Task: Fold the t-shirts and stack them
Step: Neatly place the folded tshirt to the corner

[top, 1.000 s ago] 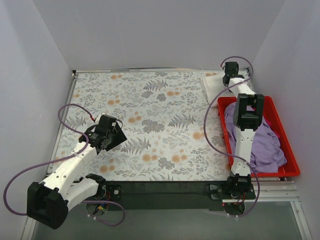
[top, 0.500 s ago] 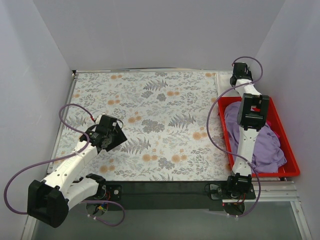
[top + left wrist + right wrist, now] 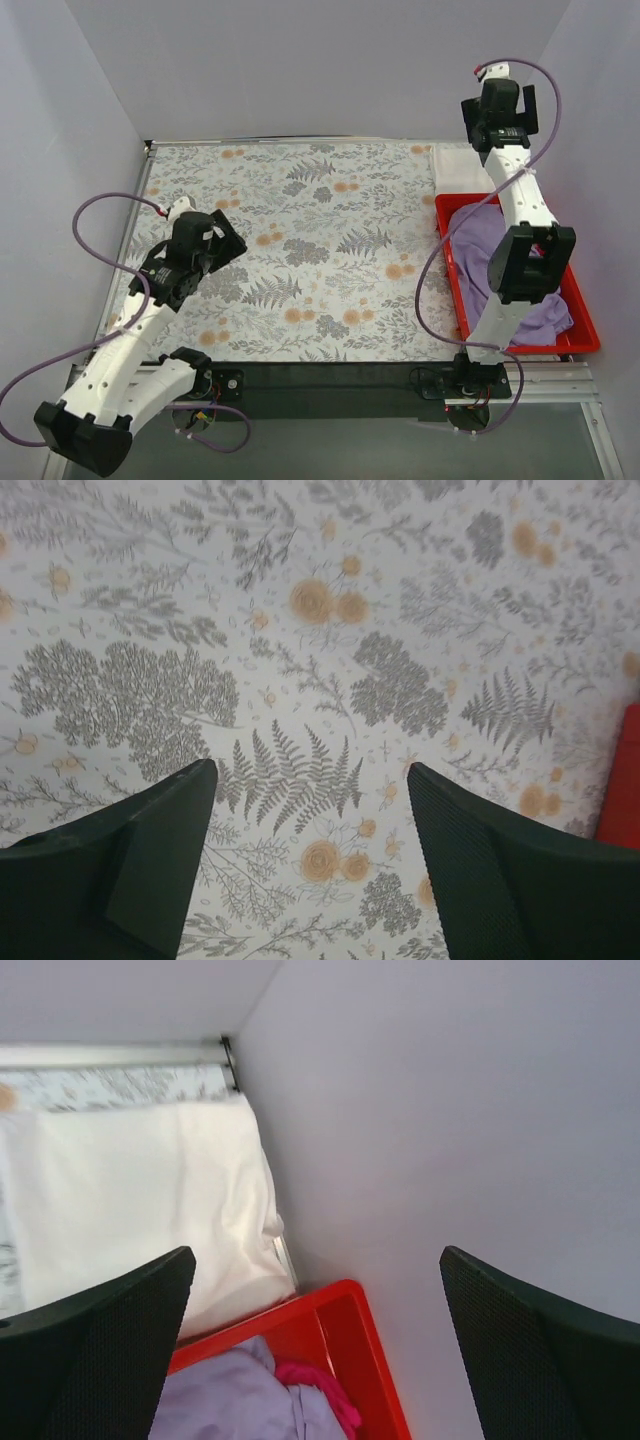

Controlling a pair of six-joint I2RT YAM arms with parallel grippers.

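The right tool hangs wide open and empty. Directly beneath it lies the folded white t-shirt, just beside the red bin holding the crumpled purple t-shirt. The left tool gapes open, empty, above the tablecloth.

A wide stretch of floral tablecloth is lying flat between the two arms, giving open passage across the middle. The red bin is taking up the right edge, with the lavender tee heaping inside it and the right arm stretching over it. The folded white tee is filling the far right corner, hemmed in by the right wall. A purple cable is bowing out over the cloth beside the bin. The left arm is occupying the near left, close to the left wall
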